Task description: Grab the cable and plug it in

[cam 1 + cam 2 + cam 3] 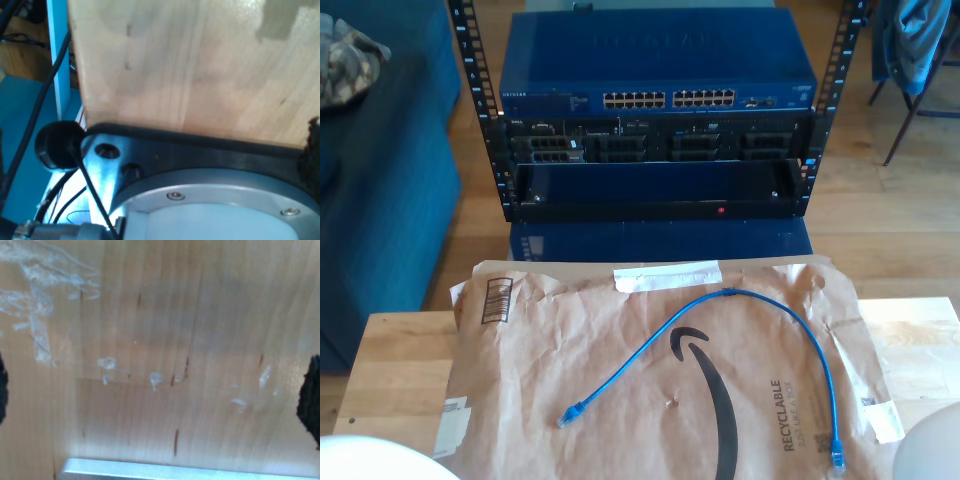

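A flattened brown paper mailer (660,380) covers the wooden table (395,370). At twelve o'clock from it stands a rack (655,150) with a blue network switch (655,95) on top.

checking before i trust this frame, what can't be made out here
- Gripper state: both wrist views look at bare wood, the first also at a metal base; dark blurred shapes at their edges do not show how the jaws stand.
- The cable plugs: too small in the exterior view to tell clip condition.
- Ports on the blue switch: too small to tell which are free.
- White rounded shapes at the exterior view's bottom corners: cut off by the edge.
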Controlling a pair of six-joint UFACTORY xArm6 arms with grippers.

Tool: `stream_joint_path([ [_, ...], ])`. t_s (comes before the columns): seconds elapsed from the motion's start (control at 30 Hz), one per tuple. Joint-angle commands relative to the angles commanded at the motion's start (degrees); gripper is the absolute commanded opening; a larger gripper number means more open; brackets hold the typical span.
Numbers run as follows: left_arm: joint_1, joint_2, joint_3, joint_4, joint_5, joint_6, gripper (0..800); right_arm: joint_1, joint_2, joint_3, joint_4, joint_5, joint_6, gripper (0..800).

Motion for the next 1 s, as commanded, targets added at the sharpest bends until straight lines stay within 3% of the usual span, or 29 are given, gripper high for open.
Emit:
stream_joint_path([
  [0.43, -0.09, 0.09, 0.09, 0.18, 0.18, 0.09, 800, 0.0, -2.9, -0.26, 0.0, 0.7, 0.53, 799],
  [0.53, -0.18, -0.18, -0.79, 0.26, 1.05, 0.0, 800, 0.0, -4.48, -2.64, 0.0, 4.48, 2.29, 798],
  [0.6, -0.09, -0.7, -3.25, 0.44, 3.87, 0.0, 800, 0.09, -4.48, -6.95, 0.0, 10.99, 3.69, 798],
  [0.73, -0.7, -1.67, -10.81, 0.18, 14.86, -0.44, 800, 0.09, -4.22, -13.89, 0.09, 18.9, 7.12, 798],
  [0.87, -4.48, -1.76, -17.41, -2.9, 19.16, -2.55, 800, 3.43, -3.69, -17.32, 0.09, 19.34, 13.71, 798],
  [1.0, -11.78, -1.49, -22.77, -4.4, 24.18, -10.02, 800, 13.27, 0.0, -20.57, 0.0, 19.52, 22.86, 794],
])
